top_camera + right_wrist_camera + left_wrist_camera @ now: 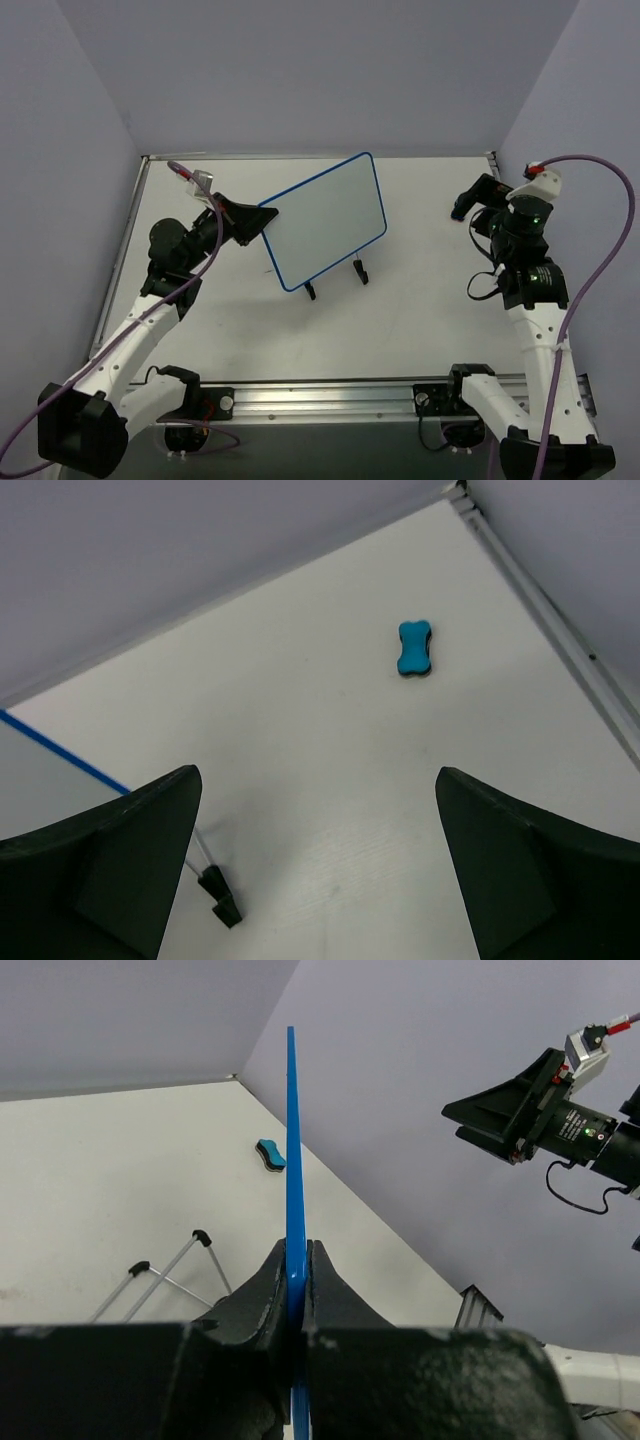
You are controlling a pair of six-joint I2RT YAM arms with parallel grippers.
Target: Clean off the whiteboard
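The whiteboard point(325, 220), white with a thin blue frame, is held tilted in the air above a stand with two black feet point(336, 282) at mid-table; its face looks blank. My left gripper point(262, 218) is shut on its left edge; the left wrist view shows the frame edge-on point(292, 1140) pinched between the jaws of the gripper point(296, 1245). My right gripper point(465, 205) is open and empty, raised over the right side of the table. The right wrist view, with the open gripper point(317, 772), shows a corner of the board point(40, 790) at the left. A teal bone-shaped eraser point(413, 648) lies on the table beyond it.
The eraser also shows in the left wrist view point(270, 1155) near the back wall; the top view shows only an edge of it by my right gripper. Purple walls enclose the table point(420, 300). A metal rail point(330, 398) runs along the near edge.
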